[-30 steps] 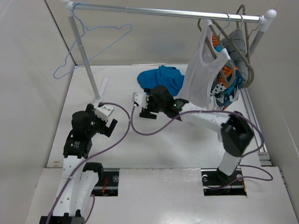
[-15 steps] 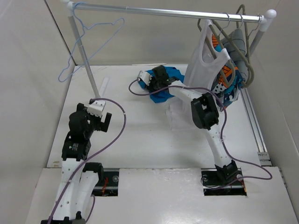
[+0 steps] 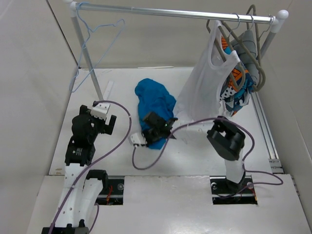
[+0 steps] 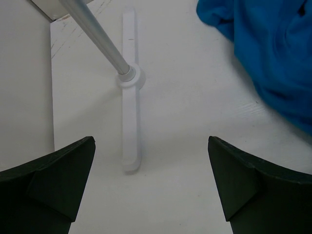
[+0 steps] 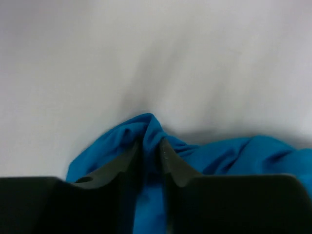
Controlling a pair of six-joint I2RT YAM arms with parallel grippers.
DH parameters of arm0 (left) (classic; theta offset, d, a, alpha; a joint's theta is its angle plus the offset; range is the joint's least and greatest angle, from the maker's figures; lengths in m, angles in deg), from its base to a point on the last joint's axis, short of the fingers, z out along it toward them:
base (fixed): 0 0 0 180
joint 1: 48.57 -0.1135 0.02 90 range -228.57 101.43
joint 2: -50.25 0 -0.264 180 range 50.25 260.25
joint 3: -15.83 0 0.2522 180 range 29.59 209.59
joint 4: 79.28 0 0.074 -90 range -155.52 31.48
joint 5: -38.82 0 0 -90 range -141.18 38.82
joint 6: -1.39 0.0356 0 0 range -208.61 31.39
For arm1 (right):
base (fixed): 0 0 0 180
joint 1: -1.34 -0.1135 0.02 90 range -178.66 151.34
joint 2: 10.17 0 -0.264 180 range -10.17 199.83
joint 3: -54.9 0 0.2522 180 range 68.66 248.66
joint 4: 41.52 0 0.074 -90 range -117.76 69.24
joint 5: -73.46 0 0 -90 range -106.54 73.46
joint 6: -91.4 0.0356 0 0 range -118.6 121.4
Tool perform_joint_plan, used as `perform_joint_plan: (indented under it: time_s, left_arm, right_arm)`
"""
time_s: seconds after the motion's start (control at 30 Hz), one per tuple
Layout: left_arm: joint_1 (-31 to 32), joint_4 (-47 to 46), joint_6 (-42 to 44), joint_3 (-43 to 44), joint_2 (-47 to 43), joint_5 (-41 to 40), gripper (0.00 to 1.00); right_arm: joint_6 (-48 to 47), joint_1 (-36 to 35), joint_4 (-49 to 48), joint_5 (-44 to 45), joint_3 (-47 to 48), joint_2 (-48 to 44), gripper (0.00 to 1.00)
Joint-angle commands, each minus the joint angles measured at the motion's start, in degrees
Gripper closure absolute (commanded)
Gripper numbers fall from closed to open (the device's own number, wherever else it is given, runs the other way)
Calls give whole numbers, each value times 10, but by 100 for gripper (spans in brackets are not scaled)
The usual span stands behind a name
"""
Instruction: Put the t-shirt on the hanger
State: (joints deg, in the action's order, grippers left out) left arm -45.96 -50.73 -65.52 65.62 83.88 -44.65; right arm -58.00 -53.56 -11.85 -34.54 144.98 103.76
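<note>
White tabletop below the clothes rail carries the t-shirt, a crumpled blue heap under the rail's middle, its near fold pinched by the right gripper. It looks light and limp, so the collar or shoulders seem the better hold for feeding in the hanger, dangling from the rail's left end. Near the rail's left post the left gripper stands spread and empty; no writing is readable.

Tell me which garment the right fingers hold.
The blue t-shirt on the table, pinched at a fold; the white tank top and patterned garment hang on the rail.
</note>
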Motion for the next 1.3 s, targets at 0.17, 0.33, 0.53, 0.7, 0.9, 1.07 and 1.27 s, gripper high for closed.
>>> perform_joint_plan:
  time_s: [0.17,0.33,0.53,0.7,0.9,1.07,1.27]
  left_arm:
    - [0,13,86,-10,17,112,10]
    - [0,39,139,9,67,167,18]
    - [7,33,160,16,79,172,25]
    - [7,73,212,24,-1,212,25]
    - [7,-17,129,13,-224,217,23]
    - [7,-107,-23,102,-238,137,22]
    - [7,-131,-97,255,-90,40,20]
  right_arm:
    - [0,-53,35,59,-171,-215,0]
    - [62,16,-16,54,-209,-322,0]
    - [127,116,-54,24,-155,-264,0]
    - [127,117,-54,17,-66,-235,0]
    - [147,111,-34,11,8,-225,0]
    - [157,111,-15,34,39,-239,0]
    - [157,94,-3,34,55,-239,0]
